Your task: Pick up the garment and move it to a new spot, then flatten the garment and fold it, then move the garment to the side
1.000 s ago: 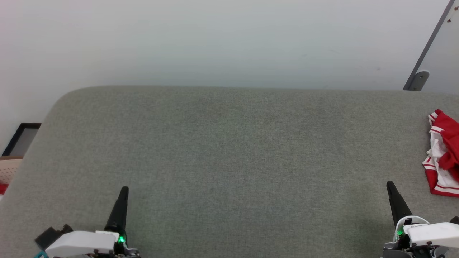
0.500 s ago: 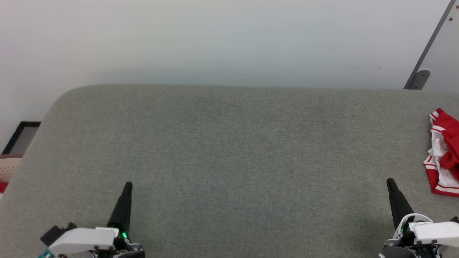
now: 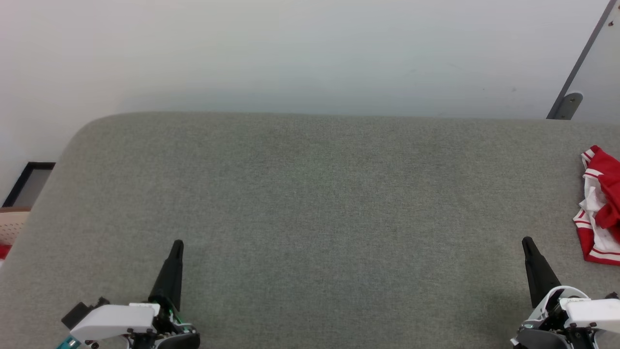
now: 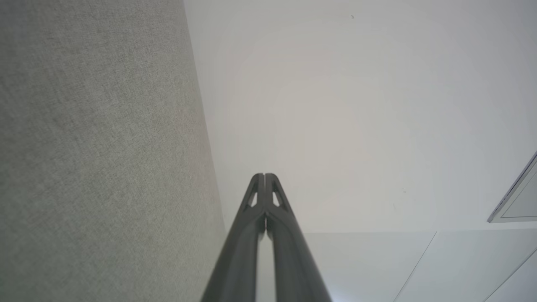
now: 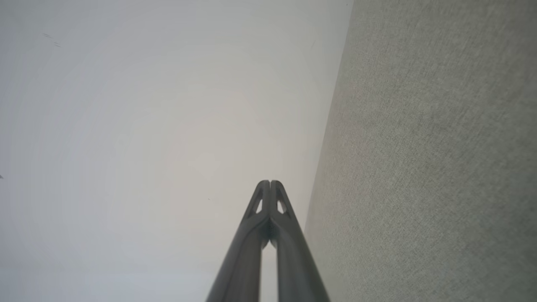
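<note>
I see a white wall (image 3: 310,48) behind the grey fabric bench (image 3: 310,203), a dark-framed panel (image 3: 29,182) off its left edge and a grey bracket (image 3: 566,104) past its far right corner. My left gripper (image 3: 178,244) and right gripper (image 3: 527,241) hover at the near edge, fingers pressed together, holding nothing. The garment (image 3: 603,203) lies crumpled at the right edge, red with white patches and striped trim, near my right gripper.

garment (image 3: 600,206): you see red and white, red-and-white striped trim
counter (image 3: 310,194): plain grey-green weave
left end effector (image 3: 178,242): black
right end effector (image 3: 527,240): black
</note>
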Available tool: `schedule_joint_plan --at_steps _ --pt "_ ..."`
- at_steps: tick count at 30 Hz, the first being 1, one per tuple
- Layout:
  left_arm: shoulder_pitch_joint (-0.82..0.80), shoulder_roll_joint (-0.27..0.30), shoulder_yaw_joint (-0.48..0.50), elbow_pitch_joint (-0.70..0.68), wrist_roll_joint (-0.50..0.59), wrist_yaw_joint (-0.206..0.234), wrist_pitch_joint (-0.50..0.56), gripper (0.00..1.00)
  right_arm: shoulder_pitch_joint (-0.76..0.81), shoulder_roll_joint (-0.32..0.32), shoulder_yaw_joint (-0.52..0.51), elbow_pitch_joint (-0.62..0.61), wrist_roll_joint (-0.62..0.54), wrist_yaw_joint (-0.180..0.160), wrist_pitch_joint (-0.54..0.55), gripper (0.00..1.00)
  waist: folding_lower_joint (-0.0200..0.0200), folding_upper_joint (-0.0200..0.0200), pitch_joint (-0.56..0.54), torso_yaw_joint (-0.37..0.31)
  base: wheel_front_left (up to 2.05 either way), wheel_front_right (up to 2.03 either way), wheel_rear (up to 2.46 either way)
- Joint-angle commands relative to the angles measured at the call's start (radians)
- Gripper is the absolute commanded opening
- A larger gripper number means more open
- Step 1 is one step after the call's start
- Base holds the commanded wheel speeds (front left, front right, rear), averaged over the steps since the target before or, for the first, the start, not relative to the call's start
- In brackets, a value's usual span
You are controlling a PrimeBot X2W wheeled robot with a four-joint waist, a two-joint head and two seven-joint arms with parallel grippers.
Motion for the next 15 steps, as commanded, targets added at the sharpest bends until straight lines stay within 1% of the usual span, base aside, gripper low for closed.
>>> schedule_joint_plan --at_steps 1,15 --pt "-0.012 -0.005 0.004 0.0 -0.009 -0.006 0.004 0.0 -0.016 0.005 -0.001 -0.006 0.015 -0.001 0.003 0.0 0.0 0.0 0.0 0.0 0.0 0.0 0.0" --pt "-0.011 -0.003 0.004 0.0 -0.007 -0.006 0.004 0.0 -0.01 0.005 -0.001 -0.005 0.011 -0.001 0.003 0.0 0.0 0.0 0.0 0.0 0.0 0.0 0.0"
